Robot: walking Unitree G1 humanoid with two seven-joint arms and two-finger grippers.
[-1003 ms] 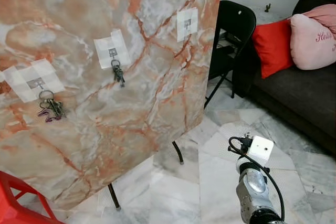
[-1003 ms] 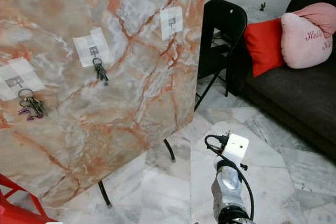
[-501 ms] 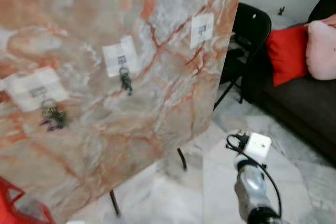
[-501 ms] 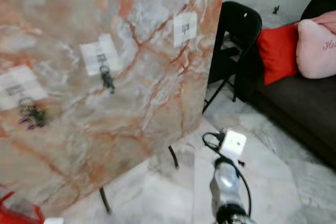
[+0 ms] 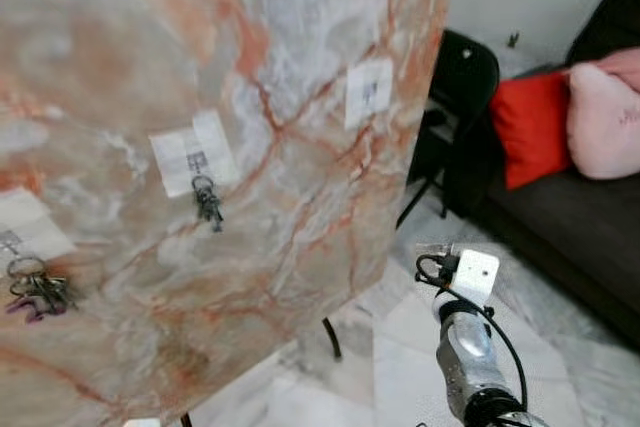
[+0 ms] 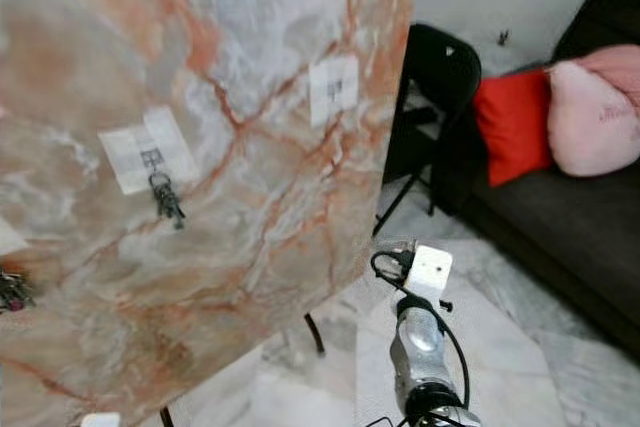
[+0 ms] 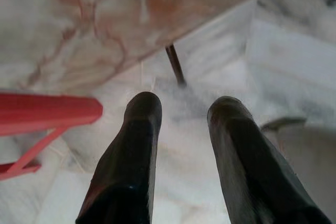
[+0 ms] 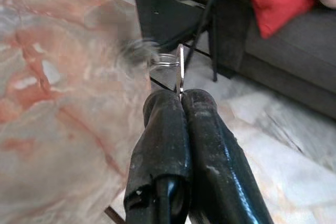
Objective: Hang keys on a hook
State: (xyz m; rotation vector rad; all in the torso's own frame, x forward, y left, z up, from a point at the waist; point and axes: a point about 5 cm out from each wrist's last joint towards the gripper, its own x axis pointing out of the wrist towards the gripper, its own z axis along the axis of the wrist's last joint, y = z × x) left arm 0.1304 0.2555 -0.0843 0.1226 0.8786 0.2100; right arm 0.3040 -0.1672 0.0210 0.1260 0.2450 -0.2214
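Observation:
A marble-patterned board [image 5: 290, 207] stands tilted before me with three white patches that carry hooks. The right hook [image 5: 369, 94] is bare. A small key bunch [image 5: 208, 203] hangs from the middle hook, and a bigger bunch [image 5: 34, 291] hangs at the left. My right gripper [image 8: 181, 95] is shut on a silver key ring [image 8: 180, 66], with blurred keys [image 8: 137, 52] swinging beside it, close to the board's right edge. The right arm [image 5: 468, 347] reaches up low on the right. My left gripper [image 7: 184, 108] is open and points at the floor.
A black folding chair [image 5: 466, 77] stands behind the board's right edge. A dark sofa [image 5: 590, 227] with a red cushion [image 5: 530, 127] and a pink cushion [image 5: 606, 117] lies to the right. A red stool [image 7: 47, 114] stands near the board's thin legs [image 5: 330, 337].
The head camera has moved: the board now sits larger and further left in view. The right arm stays low at the right, slightly closer to the board.

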